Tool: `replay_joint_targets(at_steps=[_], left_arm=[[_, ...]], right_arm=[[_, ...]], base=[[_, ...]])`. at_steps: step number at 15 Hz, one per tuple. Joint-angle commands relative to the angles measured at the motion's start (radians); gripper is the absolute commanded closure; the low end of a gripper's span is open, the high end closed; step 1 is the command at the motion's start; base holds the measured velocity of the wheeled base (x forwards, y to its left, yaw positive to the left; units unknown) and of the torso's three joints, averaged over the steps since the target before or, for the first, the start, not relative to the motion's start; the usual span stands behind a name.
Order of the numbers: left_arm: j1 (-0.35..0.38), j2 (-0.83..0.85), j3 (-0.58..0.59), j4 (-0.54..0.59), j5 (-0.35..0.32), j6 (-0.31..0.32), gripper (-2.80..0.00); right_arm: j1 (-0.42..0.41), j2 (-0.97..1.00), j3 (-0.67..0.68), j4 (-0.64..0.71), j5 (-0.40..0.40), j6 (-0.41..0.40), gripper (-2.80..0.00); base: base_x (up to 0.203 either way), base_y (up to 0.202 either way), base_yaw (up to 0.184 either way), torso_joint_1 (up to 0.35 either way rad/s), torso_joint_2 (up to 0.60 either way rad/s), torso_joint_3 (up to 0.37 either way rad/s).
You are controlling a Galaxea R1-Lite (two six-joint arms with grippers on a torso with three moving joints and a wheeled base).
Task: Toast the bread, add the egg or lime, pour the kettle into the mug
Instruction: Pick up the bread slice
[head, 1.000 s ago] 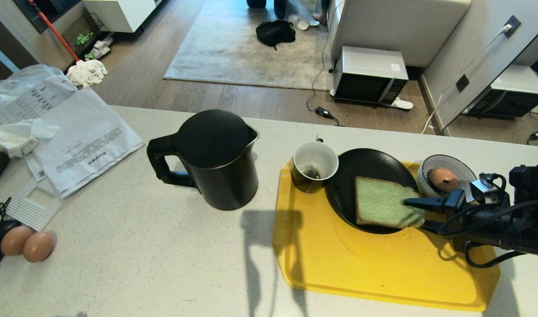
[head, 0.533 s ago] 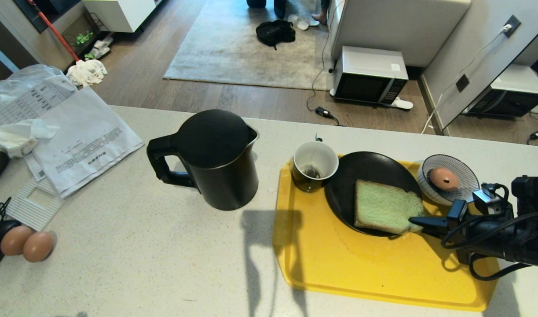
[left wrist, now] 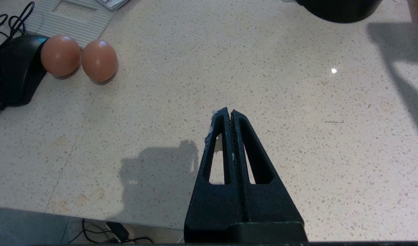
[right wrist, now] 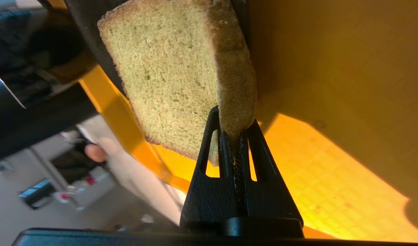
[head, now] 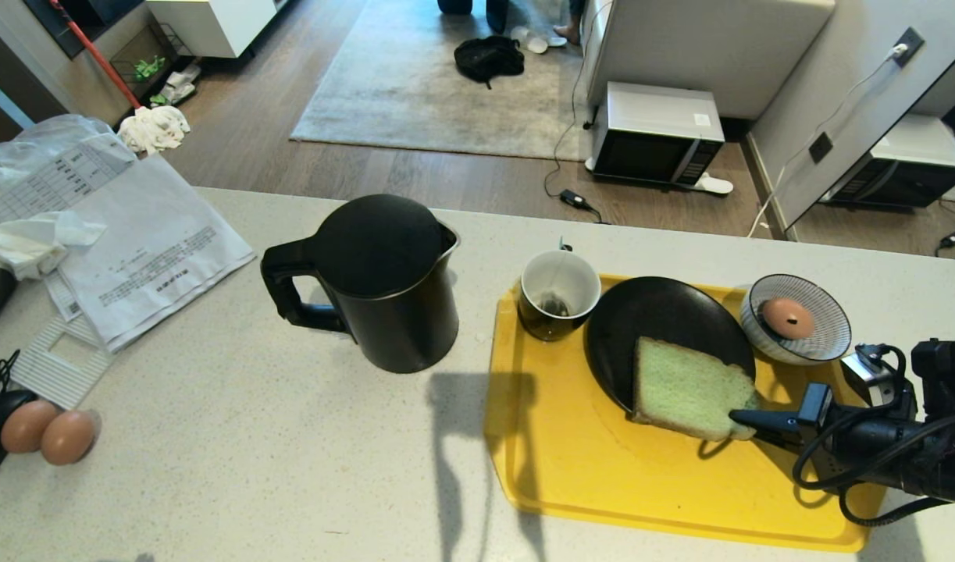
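r tool (head: 746, 421) clamped bread (head: 684, 386), dragged

You had the pale green bread (head: 684, 387) tilted, mostly on the black plate (head: 649, 312), partly over the tray (head: 602, 476), its corner pinched. The black kettle (head: 379, 285) stood upright left of the mug (head: 559, 295), which sat on the tray's far corner.

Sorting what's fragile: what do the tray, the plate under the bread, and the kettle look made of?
Tray: yellow, smooth, probably plastic, with a moulded raised rim. Plate: black, slightly glossy, likely ceramic, though the look leaves it open. Kettle: matte black body, with a thin bright metal rim at the spout.
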State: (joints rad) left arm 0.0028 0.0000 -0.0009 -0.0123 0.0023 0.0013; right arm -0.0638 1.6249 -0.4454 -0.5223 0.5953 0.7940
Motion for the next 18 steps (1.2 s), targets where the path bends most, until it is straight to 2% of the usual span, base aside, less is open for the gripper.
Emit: replay_joint_targets(at_steps=[1, 3, 4, 12, 18], left_arm=[[0.0, 0.0, 0.001, 0.0, 0.001, 0.0, 0.0], [0.0, 0.0, 0.001, 0.0, -0.001, 0.0, 0.0], [0.0, 0.0, 0.001, 0.0, 0.001, 0.0, 0.0], [0.0, 0.0, -0.001, 0.0, 0.0, 0.0, 0.0], [0.0, 0.0, 0.0, 0.0, -0.001, 0.0, 0.0]], right_arm=[[0.001, -0.007, 0.007, 0.005, -0.03, -0.026, 0.0], [0.001, -0.018, 0.013, 0.007, -0.064, -0.097, 0.0], [0.0, -0.028, 0.023, 0.007, -0.069, -0.106, 0.0], [-0.001, -0.108, 0.03, 0.007, -0.068, -0.101, 0.0], [0.0, -0.285, 0.055, 0.044, -0.066, -0.061, 0.0]], base=[[0.0, 0.0, 0.0, 0.0, 0.0, 0.0], [0.0, 0.0, 0.0, 0.0, 0.0, 0.0], [0.0, 0.0, 0.0, 0.0, 0.0, 0.0], [0.0, 0.0, 0.0, 0.0, 0.0, 0.0], [0.0, 0.0, 0.0, 0.0, 0.0, 0.0]])
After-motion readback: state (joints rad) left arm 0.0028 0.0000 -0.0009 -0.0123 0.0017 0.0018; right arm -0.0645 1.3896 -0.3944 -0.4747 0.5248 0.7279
